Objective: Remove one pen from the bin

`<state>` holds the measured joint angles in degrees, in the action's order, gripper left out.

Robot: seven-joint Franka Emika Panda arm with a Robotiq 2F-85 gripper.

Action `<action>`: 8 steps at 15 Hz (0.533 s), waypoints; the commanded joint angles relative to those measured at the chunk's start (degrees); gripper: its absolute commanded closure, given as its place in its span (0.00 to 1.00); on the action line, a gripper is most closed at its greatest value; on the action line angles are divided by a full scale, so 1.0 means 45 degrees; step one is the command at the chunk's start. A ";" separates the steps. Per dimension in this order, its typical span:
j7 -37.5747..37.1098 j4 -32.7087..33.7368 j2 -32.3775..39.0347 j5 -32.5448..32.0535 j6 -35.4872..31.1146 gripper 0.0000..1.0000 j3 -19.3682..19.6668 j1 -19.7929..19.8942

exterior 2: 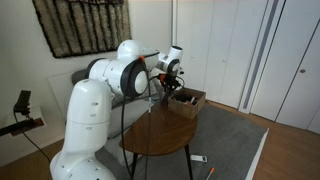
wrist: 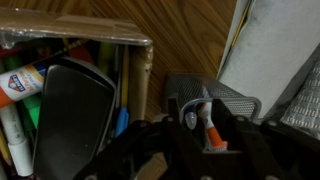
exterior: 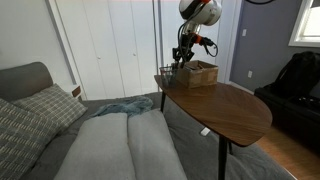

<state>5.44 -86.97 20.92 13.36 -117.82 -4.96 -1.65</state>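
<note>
In the wrist view my gripper (wrist: pixel 204 112) hangs over the dark wire-mesh bin (wrist: pixel 236 100). Its two dark fingers are part open over a white pen with an orange end (wrist: pixel 211 130), which stands up between them. A second, blue-tipped pen (wrist: pixel 191 118) lies right beside it in the same gap. In both exterior views the gripper (exterior: pixel 181 57) (exterior 2: pixel 170 82) is at the far end of the wooden table, just above the bin (exterior: pixel 164 76) and next to the tan box (exterior: pixel 201 73) (exterior 2: pixel 189 100).
The tan box (wrist: pixel 90 45) beside the bin holds several markers and a dark flat object. The bin stands near the edge of the oval table (exterior: pixel 225 110) (exterior 2: pixel 165 135). A grey couch with a cushion (exterior: pixel 45 105) is below the table. White doors stand behind.
</note>
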 commanded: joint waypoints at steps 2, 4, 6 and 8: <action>-0.0470 -0.0271 -0.0235 -0.0394 -0.0533 0.62 0.0065 -0.0219; -0.0522 -0.0264 -0.0226 -0.0428 -0.0647 0.65 0.0063 -0.0245; -0.0582 -0.0232 -0.0193 -0.0475 -0.0604 0.86 0.0059 -0.0273; -0.0628 -0.0236 -0.0191 -0.0506 -0.0508 0.90 0.0052 -0.0299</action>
<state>4.59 -86.97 20.92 12.57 -119.61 -4.96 -2.16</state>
